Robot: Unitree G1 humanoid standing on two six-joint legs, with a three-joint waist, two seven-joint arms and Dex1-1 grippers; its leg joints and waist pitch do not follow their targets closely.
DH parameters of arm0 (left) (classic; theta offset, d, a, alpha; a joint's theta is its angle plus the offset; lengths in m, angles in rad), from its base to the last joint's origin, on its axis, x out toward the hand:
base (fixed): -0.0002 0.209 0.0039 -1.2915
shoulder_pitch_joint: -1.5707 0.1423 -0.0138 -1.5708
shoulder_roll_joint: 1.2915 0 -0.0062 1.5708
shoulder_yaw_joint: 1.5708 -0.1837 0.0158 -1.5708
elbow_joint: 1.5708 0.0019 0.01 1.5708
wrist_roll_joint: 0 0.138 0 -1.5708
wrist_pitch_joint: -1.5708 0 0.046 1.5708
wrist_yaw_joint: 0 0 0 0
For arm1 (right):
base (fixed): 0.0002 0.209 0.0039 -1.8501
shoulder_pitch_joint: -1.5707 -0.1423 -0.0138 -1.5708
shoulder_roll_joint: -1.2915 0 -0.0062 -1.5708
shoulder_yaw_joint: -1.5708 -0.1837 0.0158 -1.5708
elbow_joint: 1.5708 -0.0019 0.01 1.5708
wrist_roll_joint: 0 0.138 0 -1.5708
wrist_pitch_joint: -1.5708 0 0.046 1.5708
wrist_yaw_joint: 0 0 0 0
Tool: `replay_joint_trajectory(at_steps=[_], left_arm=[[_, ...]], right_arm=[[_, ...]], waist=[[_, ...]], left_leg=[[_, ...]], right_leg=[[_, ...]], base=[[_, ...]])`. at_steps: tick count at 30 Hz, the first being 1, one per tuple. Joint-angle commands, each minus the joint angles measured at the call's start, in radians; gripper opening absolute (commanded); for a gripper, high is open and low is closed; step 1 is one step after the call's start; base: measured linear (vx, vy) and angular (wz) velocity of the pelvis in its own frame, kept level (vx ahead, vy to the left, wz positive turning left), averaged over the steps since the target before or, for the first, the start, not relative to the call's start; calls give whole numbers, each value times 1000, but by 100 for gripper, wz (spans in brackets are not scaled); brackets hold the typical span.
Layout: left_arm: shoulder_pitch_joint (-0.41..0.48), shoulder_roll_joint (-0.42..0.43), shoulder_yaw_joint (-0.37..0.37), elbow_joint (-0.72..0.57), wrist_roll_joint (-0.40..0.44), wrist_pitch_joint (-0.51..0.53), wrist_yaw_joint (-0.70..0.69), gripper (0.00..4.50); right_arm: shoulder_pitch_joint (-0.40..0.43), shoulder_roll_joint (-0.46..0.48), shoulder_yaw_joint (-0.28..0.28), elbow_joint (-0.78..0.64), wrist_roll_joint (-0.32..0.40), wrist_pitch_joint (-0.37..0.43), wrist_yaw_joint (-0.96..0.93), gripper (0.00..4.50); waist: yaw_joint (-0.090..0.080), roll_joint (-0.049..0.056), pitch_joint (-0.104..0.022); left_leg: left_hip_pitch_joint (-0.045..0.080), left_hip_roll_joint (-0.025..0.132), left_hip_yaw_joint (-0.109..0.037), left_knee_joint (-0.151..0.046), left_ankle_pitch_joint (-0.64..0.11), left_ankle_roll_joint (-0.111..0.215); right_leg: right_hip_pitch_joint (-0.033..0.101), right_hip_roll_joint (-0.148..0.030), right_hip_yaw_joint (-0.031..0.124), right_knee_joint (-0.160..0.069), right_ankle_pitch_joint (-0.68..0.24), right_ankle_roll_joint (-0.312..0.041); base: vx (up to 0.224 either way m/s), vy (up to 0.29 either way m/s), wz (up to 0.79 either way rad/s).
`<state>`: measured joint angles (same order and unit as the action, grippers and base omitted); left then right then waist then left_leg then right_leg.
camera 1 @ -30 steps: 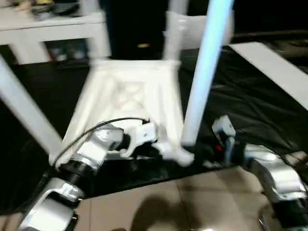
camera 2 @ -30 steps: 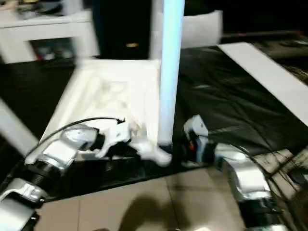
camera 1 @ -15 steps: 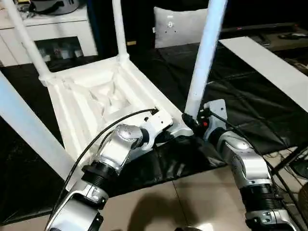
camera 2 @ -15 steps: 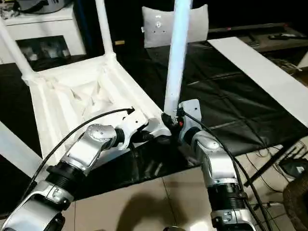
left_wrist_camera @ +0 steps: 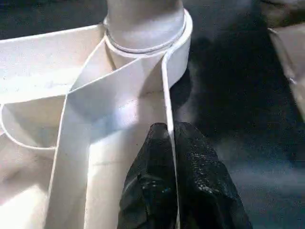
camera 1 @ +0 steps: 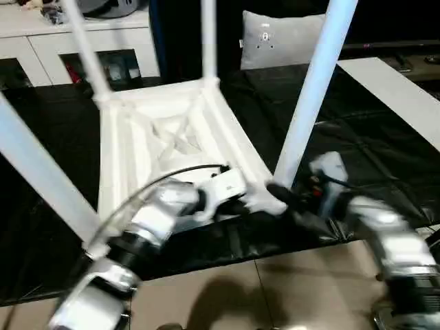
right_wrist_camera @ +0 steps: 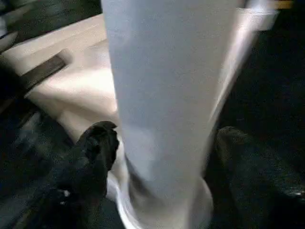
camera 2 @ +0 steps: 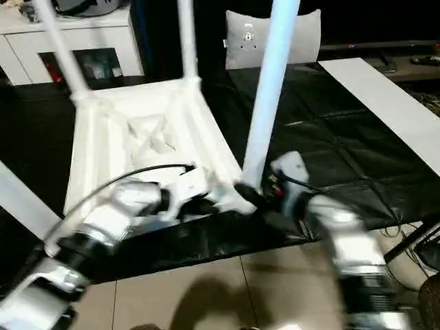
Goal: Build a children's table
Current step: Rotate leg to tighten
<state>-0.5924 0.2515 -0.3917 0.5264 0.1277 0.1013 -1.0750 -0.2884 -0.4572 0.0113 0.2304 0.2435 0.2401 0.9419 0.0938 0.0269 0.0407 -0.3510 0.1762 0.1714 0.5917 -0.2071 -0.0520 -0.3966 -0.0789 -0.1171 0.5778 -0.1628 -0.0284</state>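
While your left end effector (left_wrist_camera: 170, 143) pinches the tabletop (camera 1: 165, 137) rim beside a corner socket, your right end effector (right_wrist_camera: 162, 143) stands wide around the near leg (camera 1: 313, 89). Tabletop lies upside down at the black surface's (camera 1: 385, 144) near edge, legs up.

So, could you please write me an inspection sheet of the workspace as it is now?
Surface: black-covered work surface.
Job's things: tabletop upside down, four legs standing up in its corners.
Clutter: nothing seen.
Grippers: left gripper pinches a tabletop wall; right gripper straddles the near right leg, fingers apart.
Cables: black cable over the left wrist.
Surroundings: white cabinet, grey cushion, tiled floor.
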Motion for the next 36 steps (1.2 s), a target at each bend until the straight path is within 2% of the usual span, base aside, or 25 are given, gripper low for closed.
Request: replay_joint_trajectory(at_steps=[1,6,10,14,19,20,21,26,27,32,35,36], left_arm=[[1,20,-68,18,16,-71,-102,0],[-12,74,-116,27,26,-142,-216,0],[-12,91,-131,15,1,-170,-299,0],[-11,106,-153,1,-14,-208,-375,0],[-16,108,-153,12,-10,-224,-385,0],[-17,108,-151,18,-10,-231,-389,0],[-18,108,-151,21,-10,-233,-390,0],[-22,107,-147,37,-9,-241,-390,0],[-22,106,-145,40,-10,-239,-388,0],[-15,96,-122,32,-30,-187,-367,0],[-4,84,-84,-10,-50,-75,-312,0],[2,78,-71,-31,-58,-34,-291,0]], right_arm=[[7,-34,45,-32,9,-18,109,392],[-5,-90,68,-18,35,-14,244,392],[-18,-105,82,-5,56,-26,310,347],[-18,-117,116,-16,80,5,406,311],[-17,-118,134,-12,90,21,441,269],[-20,-114,140,-7,89,21,449,260],[-22,-110,143,-8,91,25,451,255],[-27,-100,150,-6,96,33,459,215],[-24,-98,153,-14,100,40,461,211],[2,-80,141,-36,116,46,441,201],[19,-40,113,-57,99,78,308,199],[20,-19,103,-60,89,85,251,199]], waist=[[-1,-13,-57],[8,-14,-61],[22,-16,-65],[27,-17,-64],[33,-18,-63],[36,-14,-63],[37,-17,-63],[41,-18,-64],[41,-20,-64],[42,-16,-64],[39,-13,-61],[35,-11,-58]], left_leg=[[0,55,-15,-65,-156,100],[-1,61,-16,-62,-128,108],[0,63,-13,-59,-104,114],[-1,64,-14,-60,-108,116],[-1,65,-14,-61,-115,104],[1,65,-14,-61,-118,99],[2,64,-13,-61,-117,96],[0,64,-14,-61,-108,92],[0,63,-13,-61,-106,92],[1,63,-13,-61,-111,88],[1,65,-15,-66,-122,72],[1,61,-16,-67,-142,63]], right_leg=[[58,-84,61,-81,-342,-129],[58,-85,60,-70,-287,-157],[58,-87,62,-60,-239,-184],[58,-87,61,-60,-248,-180],[56,-87,61,-64,-285,-166],[55,-88,61,-65,-294,-163],[55,-86,61,-65,-289,-162],[57,-87,61,-63,-286,-159],[57,-87,61,-63,-285,-157],[56,-87,60,-65,-298,-155],[56,-88,61,-68,-318,-149],[57,-88,57,-74,-364,-138]], base=[[0,0,0],[0,0,0],[0,0,0],[0,0,0],[0,0,0],[0,0,0],[0,0,0],[0,0,0],[0,0,0],[0,0,0],[0,0,0],[0,0,0]])
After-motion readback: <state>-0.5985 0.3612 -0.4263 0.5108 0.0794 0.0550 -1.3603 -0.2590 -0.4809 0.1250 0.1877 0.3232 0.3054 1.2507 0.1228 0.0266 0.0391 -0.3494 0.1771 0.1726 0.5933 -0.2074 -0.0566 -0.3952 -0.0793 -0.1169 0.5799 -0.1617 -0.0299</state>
